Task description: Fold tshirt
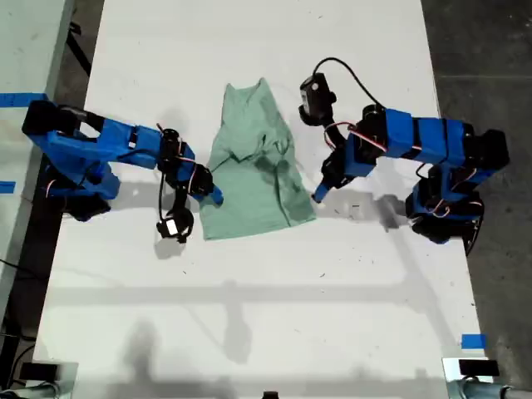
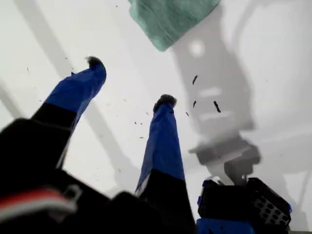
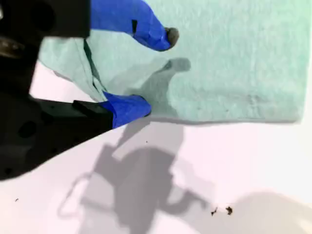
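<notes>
Blue tape wraps the fingers of my first claw (image 2: 129,83), which stand apart over bare white counter (image 2: 273,63), gripping nothing; a corner of the tshirt (image 2: 168,17) lies just beyond the tips, near but not touching. By the wrist views, this is the arm at the exterior view's right, its claw (image 1: 319,193) hanging just off that side of the cloth near the hem corner.

My second claw (image 3: 148,73) is also parted, one finger above the cloth and the other down at the hem edge; whether the lower finger has got under the fabric I cannot say, since the view is too close to tell. It belongs to the arm at the exterior view's left, its claw (image 1: 216,195) at the tshirt's (image 1: 258,162) other lower corner.

The tshirt lies mid-counter, part bunched, a sleeve area rumpled over the middle, neck end away from the camera, hem toward it. I judge the step to be taking hold of one hem corner for a fold. Next, the second claw alone needs to close on its side of the cloth, then fold it over, while the first stays clear.
</notes>
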You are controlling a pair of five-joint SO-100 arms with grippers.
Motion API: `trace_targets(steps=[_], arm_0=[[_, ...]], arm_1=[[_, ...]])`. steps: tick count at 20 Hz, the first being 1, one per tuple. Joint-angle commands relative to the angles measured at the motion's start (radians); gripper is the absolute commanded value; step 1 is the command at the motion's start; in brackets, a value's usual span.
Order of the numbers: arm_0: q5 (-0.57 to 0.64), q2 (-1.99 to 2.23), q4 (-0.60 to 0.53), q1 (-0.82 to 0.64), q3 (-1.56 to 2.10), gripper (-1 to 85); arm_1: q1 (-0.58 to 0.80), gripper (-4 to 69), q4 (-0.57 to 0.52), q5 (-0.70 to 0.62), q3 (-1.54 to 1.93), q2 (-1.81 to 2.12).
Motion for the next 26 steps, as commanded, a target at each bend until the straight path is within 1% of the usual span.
trace_targets(steps=[1,3,4,5,6,9,10,13,15,16,17,19,23,24,25,26], arm_0=[[0.005,-0.057,-0.034,-0.040,0.002,17.3],[0.006,-0.074,-0.031,-0.058,0.008,17.0],[0.014,-0.077,-0.031,-0.066,0.011,15.1],[0.018,-0.078,-0.031,-0.071,0.011,11.6],[0.017,-0.078,-0.031,-0.071,0.011,5.9],[-0.003,-0.015,-0.008,-0.069,0.052,1.7],[-0.034,0.055,0.026,-0.075,0.097,0.1],[-0.069,0.293,0.170,-0.077,0.166,0.1],[-0.103,0.307,0.304,-0.049,0.066,0.1],[-0.097,0.291,0.314,-0.046,0.008,0.1],[-0.083,0.256,0.290,-0.043,-0.054,0.1],[-0.046,0.067,0.281,-0.029,-0.247,0.1],[0.041,-0.474,0.377,-0.002,-0.824,0.1],[0.054,-0.561,0.373,-0.009,-0.888,0.7],[0.061,-0.601,0.364,-0.014,-0.897,14.7],[0.061,-0.617,0.376,-0.021,-0.897,24.4]], arm_1=[[0.002,23.8,-0.057,0.020,0.052,0.120],[0.002,23.5,-0.091,0.032,0.132,0.187],[0.002,23.4,-0.106,0.037,0.170,0.221],[0.005,23.1,-0.120,0.041,0.206,0.253],[0.008,23.0,-0.133,0.046,0.242,0.282],[0.009,22.5,-0.150,0.054,0.308,0.341],[0.009,22.4,-0.150,0.055,0.322,0.354],[0.011,22.0,-0.160,0.061,0.365,0.397],[0.011,21.8,-0.167,0.064,0.380,0.413],[0.011,21.7,-0.172,0.067,0.385,0.416],[0.009,21.6,-0.178,0.069,0.388,0.417],[0.000,21.3,-0.183,0.078,0.390,0.417],[-0.015,20.8,-0.184,0.095,0.390,0.417],[-0.020,20.8,-0.186,0.100,0.390,0.420],[-0.028,20.6,-0.186,0.109,0.390,0.420],[-0.037,20.4,-0.186,0.117,0.394,0.423]])
